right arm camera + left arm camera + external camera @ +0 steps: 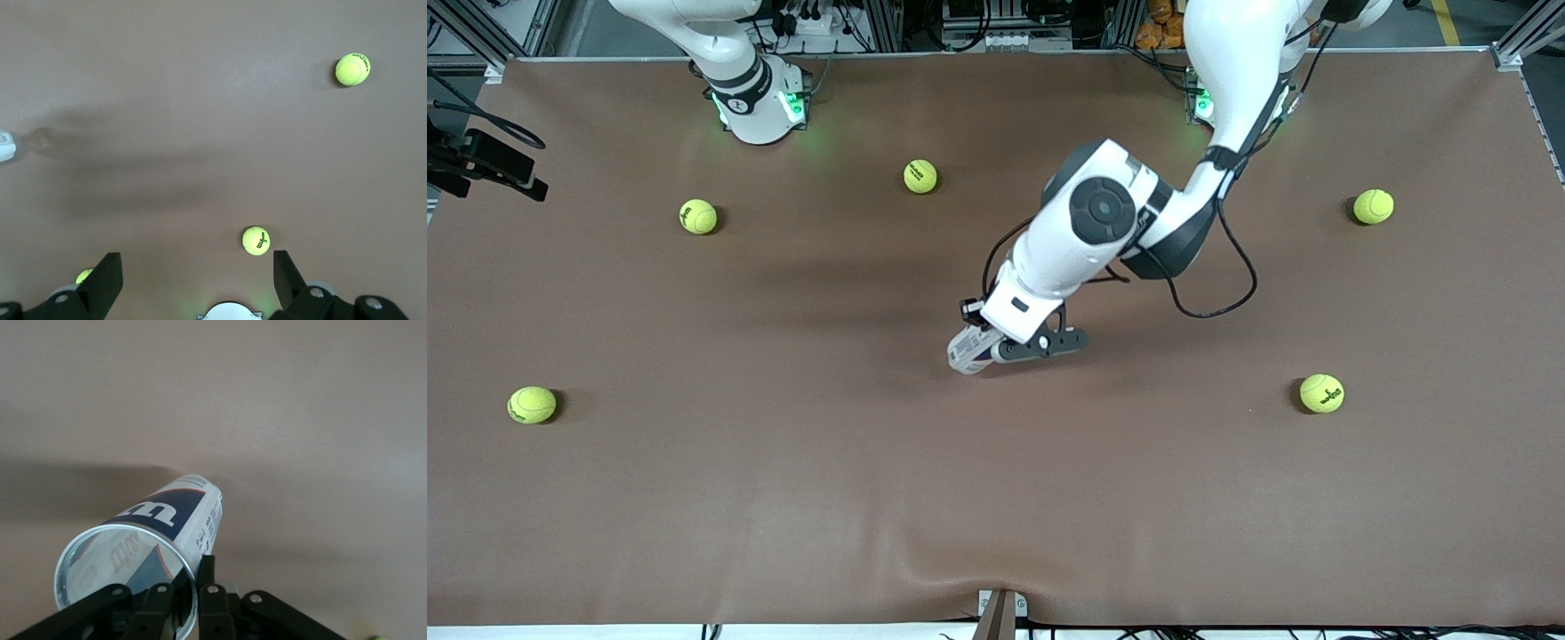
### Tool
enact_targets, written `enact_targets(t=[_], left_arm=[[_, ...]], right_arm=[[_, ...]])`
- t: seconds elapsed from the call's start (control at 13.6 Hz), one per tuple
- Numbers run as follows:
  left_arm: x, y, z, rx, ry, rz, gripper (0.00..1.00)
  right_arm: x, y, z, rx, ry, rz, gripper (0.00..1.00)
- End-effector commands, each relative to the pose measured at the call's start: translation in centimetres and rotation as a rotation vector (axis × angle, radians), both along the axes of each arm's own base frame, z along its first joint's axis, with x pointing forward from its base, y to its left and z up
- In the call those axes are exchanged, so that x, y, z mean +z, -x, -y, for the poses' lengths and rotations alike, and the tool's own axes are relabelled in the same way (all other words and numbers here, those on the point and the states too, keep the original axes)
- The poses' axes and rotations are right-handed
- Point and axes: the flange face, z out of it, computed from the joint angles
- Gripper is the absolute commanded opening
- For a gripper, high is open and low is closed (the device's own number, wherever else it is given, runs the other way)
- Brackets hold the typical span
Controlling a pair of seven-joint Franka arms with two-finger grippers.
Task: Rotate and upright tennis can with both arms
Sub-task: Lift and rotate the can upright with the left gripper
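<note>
The tennis can (167,533) is gripped near its open rim by the left gripper (996,348), fingers closed on the wall, over the middle of the table (783,498). The can is held tilted, its closed end pointing down toward the brown surface. The left arm is bent low and reaches toward the front camera. A white "W" on navy is seen on the label. The right gripper (198,280) is held wide and empty, high near its base, waiting above a tennis ball (256,241) marked "Wilson".
</note>
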Motion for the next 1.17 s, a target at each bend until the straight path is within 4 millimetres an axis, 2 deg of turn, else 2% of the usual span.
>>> enact_targets(t=[0.0, 0.07, 0.22, 0.37, 0.51, 0.73, 1.1], left_arm=[[0.3, 2.7, 2.1, -0.012, -0.144, 0.021, 0.0], [0.2, 4.7, 3.8, -0.043, -0.217, 0.045, 0.0], [-1.0, 7.2, 5.4, -0.027, -0.32, 0.05, 0.0], [-1.2, 9.0, 5.9, -0.034, -0.379, 0.021, 0.0], [-1.0, 9.5, 5.5, -0.032, -0.428, 0.007, 0.0], [-1.9, 9.6, 6.2, -0.017, -0.428, 0.005, 0.0], [-1.5, 9.7, 6.9, 0.015, -0.387, 0.025, 0.0]], right_arm=[[0.1, 0.0, -0.4, 0.015, 0.013, 0.005, 1.0], [0.1, 0.0, -0.5, 0.018, 0.014, 0.005, 1.0], [0.1, 0.0, -0.6, 0.018, 0.014, 0.004, 1.0], [0.1, 0.0, -0.7, 0.019, 0.014, 0.005, 1.0], [0.1, 0.0, -0.7, 0.019, 0.014, 0.005, 1.0], [0.1, 0.0, -0.7, 0.019, 0.014, 0.005, 1.0], [0.1, 0.1, -1.2, 0.018, 0.016, 0.006, 1.0]])
